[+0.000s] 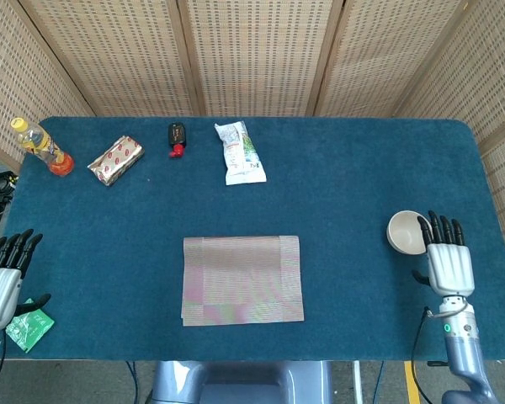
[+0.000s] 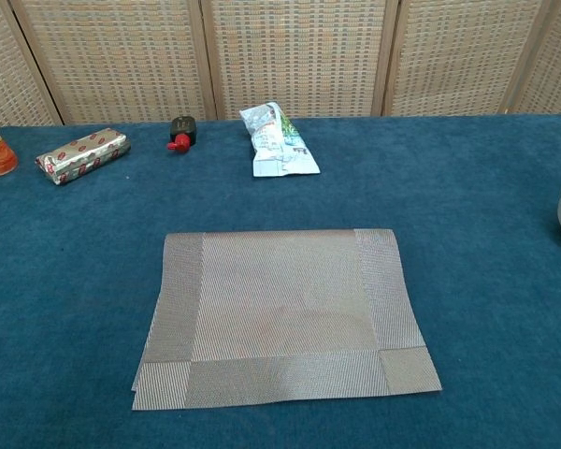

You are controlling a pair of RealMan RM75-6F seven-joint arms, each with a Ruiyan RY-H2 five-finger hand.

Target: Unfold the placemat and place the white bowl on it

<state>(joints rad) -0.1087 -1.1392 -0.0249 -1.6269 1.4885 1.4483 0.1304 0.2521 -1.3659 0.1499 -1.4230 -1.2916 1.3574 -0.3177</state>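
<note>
The grey woven rectangular placemat (image 1: pixel 242 279) lies folded, its doubled edges showing, between the two hands and well apart from each. The small white round bowl (image 1: pixel 405 231) sits just beside the right hand (image 1: pixel 449 263), at its fingertips and to its inner side. That hand hangs flat, fingers straight and apart, holding nothing, probably because it is drawing back from the bowl. The left hand (image 1: pixel 2 282) is likewise spread and empty at the near table edge, touching nothing.

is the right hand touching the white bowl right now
Cannot tell. In the head view the right hand has its fingertips overlapping the white bowl's rim, with no gap or contact plainly visible; the chest view shows only the bowl's edge.
</note>
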